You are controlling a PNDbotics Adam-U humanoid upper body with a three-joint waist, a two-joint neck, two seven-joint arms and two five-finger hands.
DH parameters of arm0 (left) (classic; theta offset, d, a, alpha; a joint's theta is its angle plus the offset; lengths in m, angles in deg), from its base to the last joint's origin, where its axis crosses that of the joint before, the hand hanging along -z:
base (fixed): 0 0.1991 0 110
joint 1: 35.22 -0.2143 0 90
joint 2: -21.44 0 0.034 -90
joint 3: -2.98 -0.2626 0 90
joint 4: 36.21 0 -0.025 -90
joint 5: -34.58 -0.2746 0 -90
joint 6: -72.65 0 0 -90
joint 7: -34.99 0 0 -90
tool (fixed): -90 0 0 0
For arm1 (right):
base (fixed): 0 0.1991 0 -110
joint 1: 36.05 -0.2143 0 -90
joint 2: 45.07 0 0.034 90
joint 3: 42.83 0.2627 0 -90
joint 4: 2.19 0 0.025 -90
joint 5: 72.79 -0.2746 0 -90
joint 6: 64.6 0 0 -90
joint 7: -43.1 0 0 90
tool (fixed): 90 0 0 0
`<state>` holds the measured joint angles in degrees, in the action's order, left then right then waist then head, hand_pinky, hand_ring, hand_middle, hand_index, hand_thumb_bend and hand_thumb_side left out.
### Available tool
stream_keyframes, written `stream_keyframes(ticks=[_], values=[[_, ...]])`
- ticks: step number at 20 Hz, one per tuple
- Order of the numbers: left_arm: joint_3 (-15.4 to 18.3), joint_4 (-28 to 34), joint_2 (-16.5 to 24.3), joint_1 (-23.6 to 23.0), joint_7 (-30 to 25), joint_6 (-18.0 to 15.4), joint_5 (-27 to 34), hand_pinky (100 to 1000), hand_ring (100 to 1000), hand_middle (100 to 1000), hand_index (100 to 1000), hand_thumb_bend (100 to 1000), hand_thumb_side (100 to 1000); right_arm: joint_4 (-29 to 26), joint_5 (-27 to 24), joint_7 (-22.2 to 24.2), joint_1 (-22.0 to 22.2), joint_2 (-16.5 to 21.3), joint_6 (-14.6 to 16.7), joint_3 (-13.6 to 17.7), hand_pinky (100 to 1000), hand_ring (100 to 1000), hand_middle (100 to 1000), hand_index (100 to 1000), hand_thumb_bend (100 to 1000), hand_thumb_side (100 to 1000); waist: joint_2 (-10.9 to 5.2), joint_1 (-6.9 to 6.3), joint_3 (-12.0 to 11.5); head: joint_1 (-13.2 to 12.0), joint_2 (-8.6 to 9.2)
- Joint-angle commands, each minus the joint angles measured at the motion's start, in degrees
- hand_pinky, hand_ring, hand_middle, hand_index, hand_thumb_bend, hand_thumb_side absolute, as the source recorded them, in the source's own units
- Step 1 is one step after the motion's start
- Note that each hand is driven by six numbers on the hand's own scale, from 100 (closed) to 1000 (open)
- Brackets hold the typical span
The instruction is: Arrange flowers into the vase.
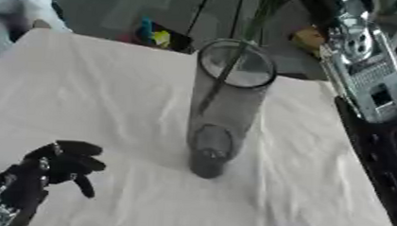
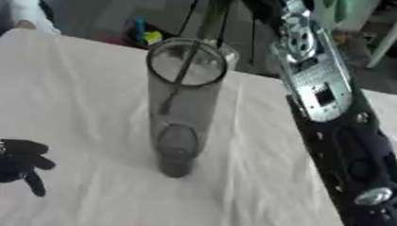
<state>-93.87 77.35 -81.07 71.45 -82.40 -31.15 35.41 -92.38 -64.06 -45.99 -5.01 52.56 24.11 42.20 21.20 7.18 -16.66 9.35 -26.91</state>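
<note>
A tall clear glass vase [image 1: 222, 111] stands upright on the white cloth-covered table [image 1: 86, 92], near the middle. A thin green flower stem [image 2: 183, 67] slants down through the vase's mouth, and its upper part runs off the top edge. My right arm [image 2: 315, 86] comes in from the lower right and reaches up past the vase. My right hand [image 2: 259, 2] shows only as a dark shape at the top edge near the stem. My left hand [image 1: 55, 169] is held at the lower left above the cloth, with loosely bent fingers and nothing in them, well away from the vase.
Beyond the table's far edge, blue and yellow items [image 1: 153, 35] lie on the dark floor, with a yellowish object [image 1: 308, 37] further right. A person's light sleeve [image 1: 23, 9] shows at the far left corner. The table goes on to the right beyond my right arm.
</note>
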Motion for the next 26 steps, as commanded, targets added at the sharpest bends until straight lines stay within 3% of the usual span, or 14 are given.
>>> stream_keyframes(ticks=[1,10,26], values=[[0.1,1.0,0.3,0.3,-0.2,0.0,0.0,489,732,770,725,100,1000,-1.1,0.7,1.9,-0.8,2.2,-0.5,0.5,398,786,305,385,100,851,-0.76,-0.12,0.1,-0.2,0.24],[0.1,1.0,0.3,0.2,-0.4,0.1,-0.1,490,736,772,725,100,1000,-1.6,3.0,9.6,-0.2,4.0,-2.0,1.1,422,822,325,397,100,841,-0.85,-0.08,0.4,-0.4,0.31],[0.3,1.0,0.3,0.1,-0.5,-0.1,-0.1,491,739,775,725,100,1000,-2.8,7.0,16.7,1.2,6.8,-0.4,1.5,499,896,438,523,100,908,-0.87,-0.39,0.8,-0.4,0.36]])
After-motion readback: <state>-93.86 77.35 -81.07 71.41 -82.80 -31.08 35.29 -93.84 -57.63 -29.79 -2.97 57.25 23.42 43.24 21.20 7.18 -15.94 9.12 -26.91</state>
